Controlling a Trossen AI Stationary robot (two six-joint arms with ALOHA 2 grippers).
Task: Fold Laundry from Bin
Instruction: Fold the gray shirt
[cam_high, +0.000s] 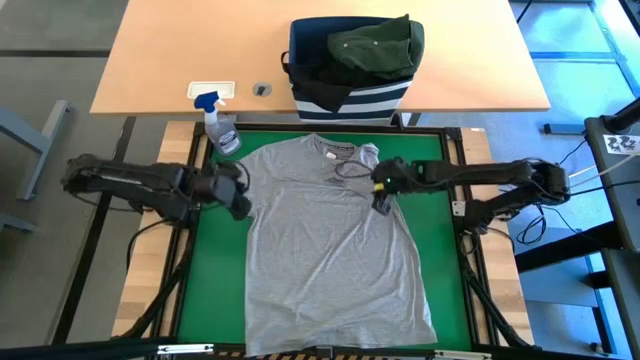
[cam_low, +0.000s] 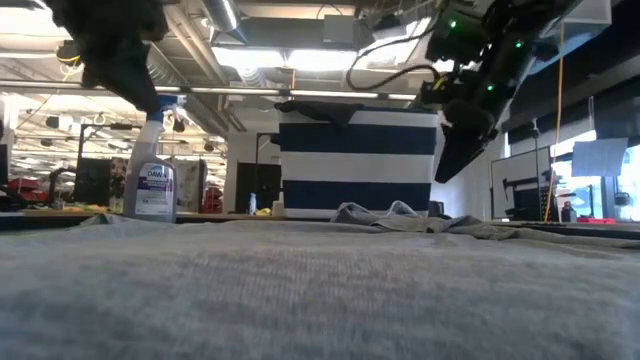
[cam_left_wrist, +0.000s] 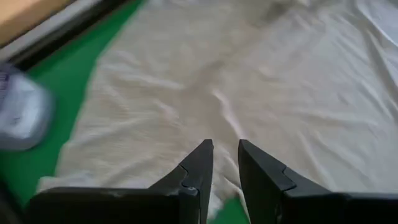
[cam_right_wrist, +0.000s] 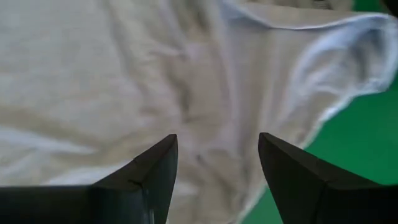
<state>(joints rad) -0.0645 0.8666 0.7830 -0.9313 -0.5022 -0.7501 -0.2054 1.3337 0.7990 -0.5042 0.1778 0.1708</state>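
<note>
Light grey T-shirt (cam_high: 335, 250) is lying spread flat on the green mat (cam_high: 215, 290), collar pointing toward the bin (cam_high: 350, 95), hem at the mat edge farthest from the bin. The bin is sitting on the wooden table (cam_high: 180, 60) just beyond the mat; a dark olive green garment (cam_high: 375, 48) is piling over its rim, with black cloth (cam_high: 320, 70) showing beside it inside. Left gripper (cam_high: 240, 195) is hovering at the shirt's sleeve edge on the spray bottle (cam_high: 218, 125) side of the bin; in the left wrist view its fingers (cam_left_wrist: 199, 168) are standing close together with only a narrow gap, nothing caught between them, grey cloth and a sliver of green underneath. Right gripper (cam_high: 382, 200) is hanging over the opposite shoulder of the shirt, near the collar and the folded-over sleeve (cam_high: 368, 155); its fingers (cam_right_wrist: 149, 171) are spread wide in the right wrist view, holding nothing, shirt fabric below. In the low view the shirt is filling the foreground, bin standing behind it, bottle off to one side of the bin.
</note>
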